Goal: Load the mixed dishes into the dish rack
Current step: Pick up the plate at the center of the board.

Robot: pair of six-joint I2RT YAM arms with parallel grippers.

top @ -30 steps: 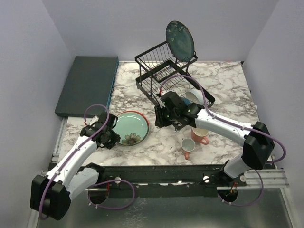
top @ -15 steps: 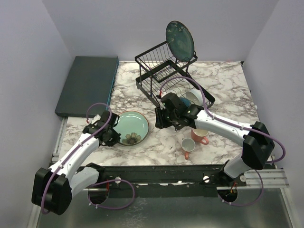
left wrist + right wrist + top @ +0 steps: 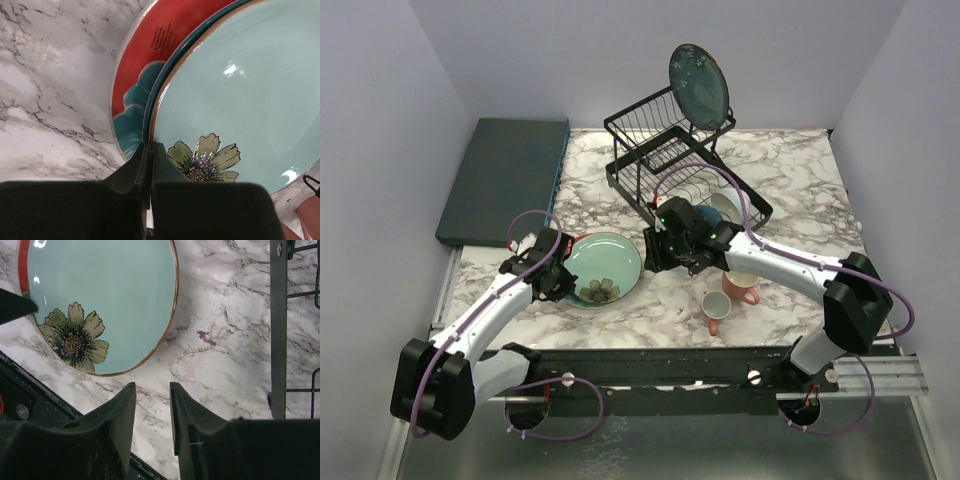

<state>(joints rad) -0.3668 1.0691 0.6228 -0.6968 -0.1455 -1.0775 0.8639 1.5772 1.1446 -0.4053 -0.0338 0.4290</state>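
A pale green plate (image 3: 608, 265) with a painted flower lies on a red-and-teal plate (image 3: 580, 242) at the table's front left. My left gripper (image 3: 563, 281) is shut on the green plate's near-left rim; in the left wrist view its jaws (image 3: 151, 146) pinch the rim of the green plate (image 3: 240, 90) over the red-and-teal plate (image 3: 142, 55). The right gripper (image 3: 655, 254) hovers open and empty beside the plate's right edge, over bare marble (image 3: 152, 388). The black wire dish rack (image 3: 670, 160) stands behind, with a dark teal plate (image 3: 698, 85) upright in its top basket.
Two pink mugs (image 3: 741, 285) (image 3: 714, 311) sit at the front right, near the right arm. A white bowl (image 3: 726, 205) rests in the rack's lower tier. A dark teal slab (image 3: 505, 175) lies at the back left. The rack stands behind my right gripper.
The left gripper has closed on the green plate's rim and the plate has shifted right and risen slightly, uncovering more of the red-and-teal plate. The right gripper has barely moved.
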